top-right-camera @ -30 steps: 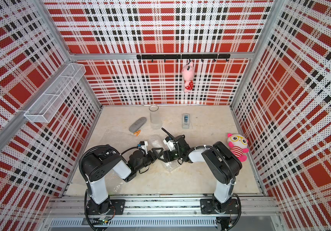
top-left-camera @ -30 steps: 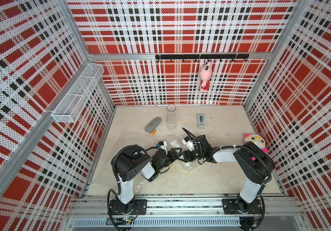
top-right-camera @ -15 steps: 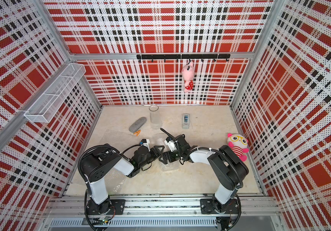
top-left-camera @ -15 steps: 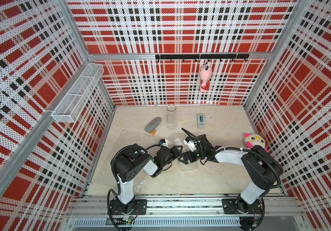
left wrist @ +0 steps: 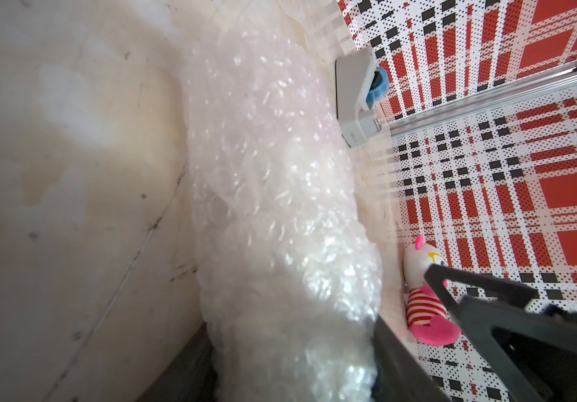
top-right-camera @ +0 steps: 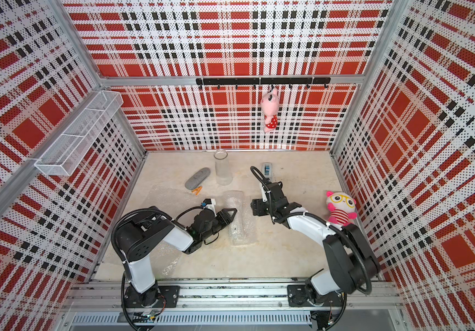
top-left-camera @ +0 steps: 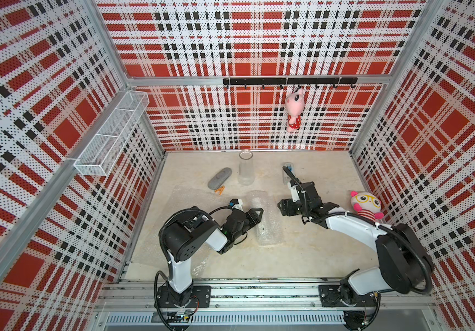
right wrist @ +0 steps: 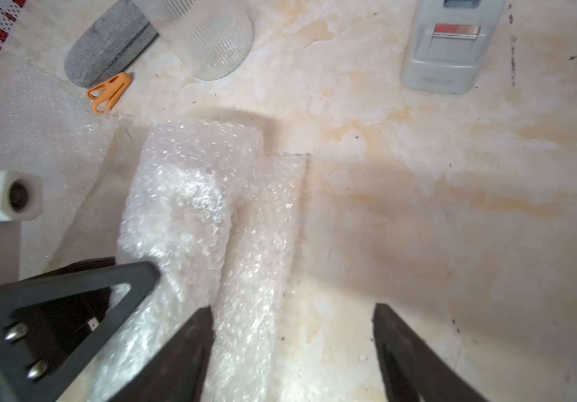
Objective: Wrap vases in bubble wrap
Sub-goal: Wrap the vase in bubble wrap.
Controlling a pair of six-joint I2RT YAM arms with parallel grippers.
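— Red plaid walls [top-left-camera: 259, 43] box in a pale marbled surface [top-left-camera: 316, 252]. Where's the wrap?

— One bubble wrap bundle [top-left-camera: 265, 220] lies mid-surface, running 12 to 6 o'clock. My left pincer [top-left-camera: 256, 214] is clamped on it from its 9 o'clock side, and the bubbles bulge between my fingers.

— And your right?

— My right pincer [top-left-camera: 281, 207] sits just beside the bundle at its 2 o'clock, jaws apart.

— The vases?

— The clear glass vase [top-left-camera: 245, 169] stands upright and bare at 12 o'clock. The grey case [top-left-camera: 219, 178] is near its 9 o'clock, with the orange clip [top-left-camera: 219, 189] just beside that. I cannot make out what is inside the bundle. A second bubble wrap sheet [top-left-camera: 190, 197] lies flat toward 8 o'clock.
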